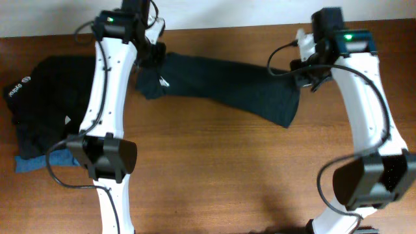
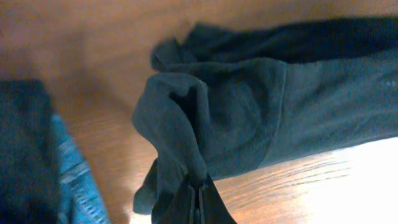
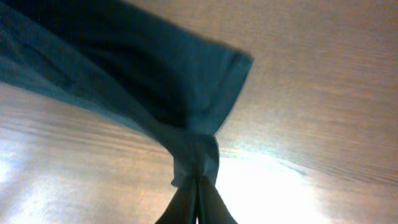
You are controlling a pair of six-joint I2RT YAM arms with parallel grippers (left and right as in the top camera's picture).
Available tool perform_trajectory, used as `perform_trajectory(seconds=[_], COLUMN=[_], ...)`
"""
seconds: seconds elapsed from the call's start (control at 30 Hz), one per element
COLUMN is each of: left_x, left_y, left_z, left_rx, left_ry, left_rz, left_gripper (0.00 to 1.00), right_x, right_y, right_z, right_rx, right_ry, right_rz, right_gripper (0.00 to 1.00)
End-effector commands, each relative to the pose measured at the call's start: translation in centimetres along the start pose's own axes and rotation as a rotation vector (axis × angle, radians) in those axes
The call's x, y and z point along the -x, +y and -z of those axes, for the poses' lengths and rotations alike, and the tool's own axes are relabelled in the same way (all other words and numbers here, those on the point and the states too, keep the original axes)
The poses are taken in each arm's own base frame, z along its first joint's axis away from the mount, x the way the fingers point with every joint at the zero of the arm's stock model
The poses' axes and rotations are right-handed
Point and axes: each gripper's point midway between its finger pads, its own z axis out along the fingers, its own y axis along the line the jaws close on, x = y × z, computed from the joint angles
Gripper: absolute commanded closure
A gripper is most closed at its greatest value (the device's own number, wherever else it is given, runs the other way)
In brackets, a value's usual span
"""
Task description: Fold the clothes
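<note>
left end effector: fingers are pressing together on a bunched edge of the black T-shirt, at the shirt's 9 o'clock end
right end effector: also pressing together, pinching a gathered corner near a hem at the shirt's 3 o'clock end
T-shirt position: stretching across the counter at about 12 o'clock, running from 11 towards 2
why held this way: my read is that two opposite pinches are pulling the fabric out lengthwise so it can be laid flat before any fold
tension: the middle is reading as a fairly even band from overhead, but the cloth is puckering hard at both pinches, so it is not flat yet
contact with counter: can't tell how much of the middle is resting versus hanging
rest of the clothes: a dark pile is sitting at 9 o'clock, with a blue denim piece peeking out at 8 o'clock, likely parked there to keep the working area free
task stage: looking early, as no fold is showing on this shirt
next need: lowering both ends level so the shirt is landing spread rather than rolled
risk: thin edge pinches could be slipping if the arms are pulling further apart
</note>
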Motion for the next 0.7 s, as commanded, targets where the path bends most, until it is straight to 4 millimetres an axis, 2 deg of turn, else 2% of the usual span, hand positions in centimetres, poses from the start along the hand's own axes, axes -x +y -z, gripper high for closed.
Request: perform_trajectory(seconds=[0.0,0.13,0.3,0.4,0.5,0.57,0.67], left_x=[1.2,1.6,1.8,1.7,1.7,1.7,1.6], left_y=[1.2,2.0,2.8,2.8,2.8,2.5,1.3], left_z=[5.0,8.0,10.5,10.9,11.1,11.0,10.5], left_rx=[0.038,0.053,0.068,0.07,0.069,0.053,-0.019], left_ry=[-0.111,-0.176,-0.234,-0.242,-0.244,-0.243,-0.23], left_rz=[0.009,0.024,0.038,0.039,0.039,0.043,0.037], left_gripper=[0.97,0.9,0.9,0.95,0.96,0.95,0.86], right_x=[0.8,0.6,-0.2,-0.3,-0.2,-0.2,-0.2], right_y=[-1.4,-2.8,-4.1,-4.1,-4.1,-4.1,-4.1], right_z=[3.9,5.7,6.4,6.4,6.4,6.4,6.4], right_rx=[-0.042,-0.069,-0.084,-0.085,-0.085,-0.084,-0.085], right_ry=[-0.083,-0.112,-0.108,-0.105,-0.106,-0.106,-0.107], right_rz=[-0.029,-0.058,-0.091,-0.092,-0.092,-0.092,-0.092], right_gripper=[0.96,0.96,0.96,0.96,0.96,0.96,0.96])
